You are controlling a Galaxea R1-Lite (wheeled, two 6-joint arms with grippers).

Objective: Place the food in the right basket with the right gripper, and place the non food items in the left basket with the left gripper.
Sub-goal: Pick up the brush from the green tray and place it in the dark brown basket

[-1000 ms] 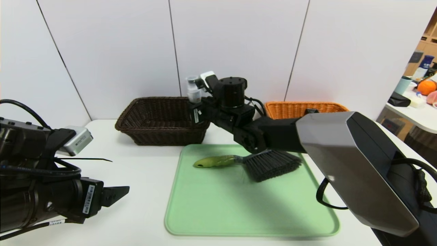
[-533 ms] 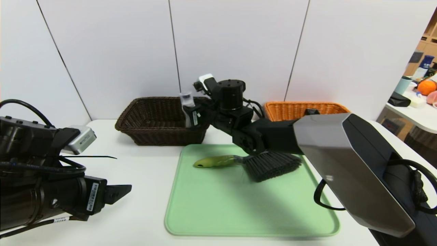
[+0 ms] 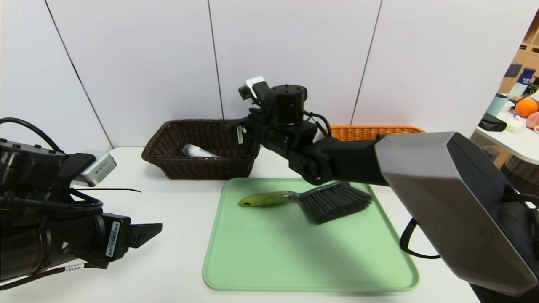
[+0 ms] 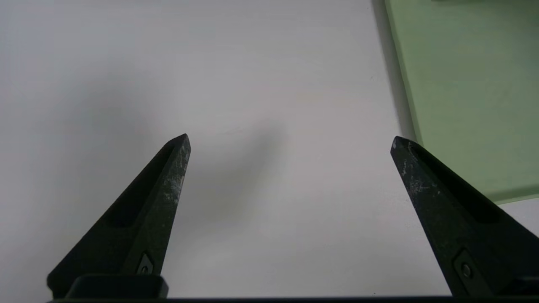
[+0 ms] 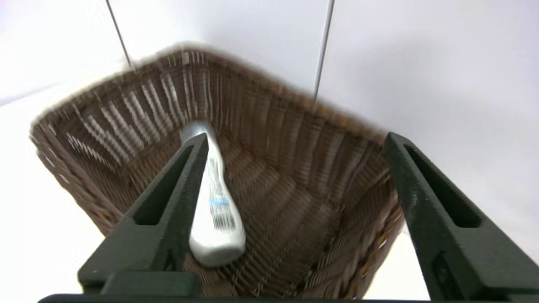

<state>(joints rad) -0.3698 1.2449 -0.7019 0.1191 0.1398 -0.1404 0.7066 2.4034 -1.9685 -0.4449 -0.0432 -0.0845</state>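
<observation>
Upper centre, the right end effector (image 5: 297,141) is spread, its sticker unreadable, near the barcoded white bottle (image 5: 217,210) in the dark wicker basket (image 3: 206,167). Lower left, the left end effector (image 4: 290,143) is spread.

In front of me a white table (image 3: 177,269) carries a flat, light green tray (image 3: 311,265) with a raised rim and rounded corners. Behind the table I face a pale wall (image 3: 290,46) made of panels, with thin dark seams running up between them.

Off to my right, beyond the wall's edge, I see another white surface (image 3: 513,136). On it are an orange round thing (image 3: 526,107), a pink one (image 3: 534,120) just beside it, a light blue cup (image 3: 497,104) and a black pouch (image 3: 492,123). A bottle with a dark blue top (image 3: 525,77) stands farther back; the dark things next to it are, I think, more containers, though they are too small for me to be sure.
</observation>
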